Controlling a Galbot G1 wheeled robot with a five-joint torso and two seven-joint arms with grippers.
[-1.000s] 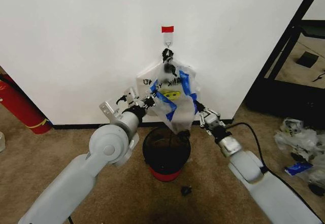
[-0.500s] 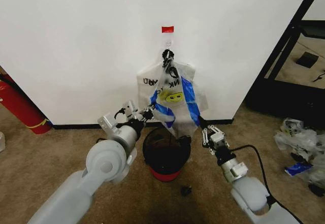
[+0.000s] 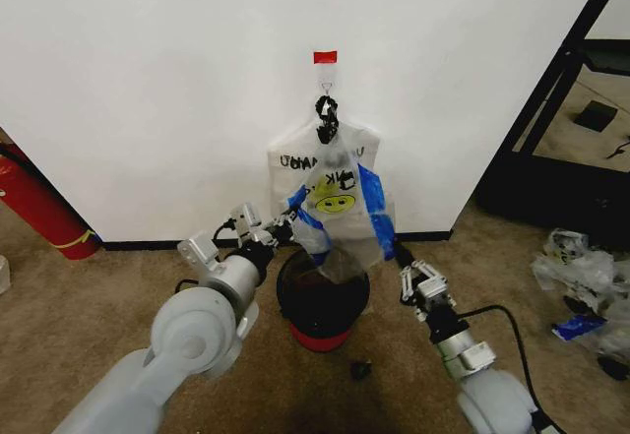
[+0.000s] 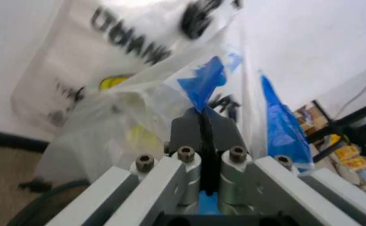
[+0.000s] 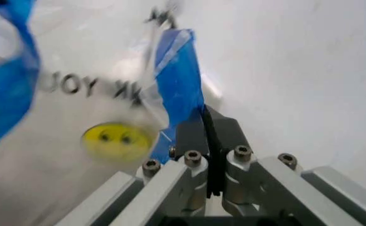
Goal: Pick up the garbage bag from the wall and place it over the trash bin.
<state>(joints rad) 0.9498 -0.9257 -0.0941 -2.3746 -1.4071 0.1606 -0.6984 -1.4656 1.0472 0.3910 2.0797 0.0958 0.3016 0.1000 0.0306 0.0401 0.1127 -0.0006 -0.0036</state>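
The garbage bag (image 3: pixel 333 173), thin white plastic with black lettering, a yellow smiley and blue patches, hangs by its knotted handles from a small hook (image 3: pixel 326 85) on the wall (image 3: pixel 157 80), under a red tape strip (image 3: pixel 325 56). Its lower end dangles just above the trash bin (image 3: pixel 323 296), a black mesh bin with a red base. My left gripper (image 3: pixel 291 223) is shut on the bag's lower left blue patch (image 4: pixel 201 84). My right gripper (image 3: pixel 398 253) is shut on the blue strip (image 5: pixel 177 80) at the bag's lower right edge.
A long red cylinder (image 3: pixel 37 208) leans at the far left by the baseboard. A black shelf frame (image 3: pixel 556 109) stands at the right, with a heap of plastic wrappers (image 3: pixel 581 277) on the carpet below it. A small black scrap (image 3: pixel 360 367) lies in front of the bin.
Both grippers have come back from the wall, the right one the most. The bag's lower part has been drawn back with them and now hangs straighter over the bin.
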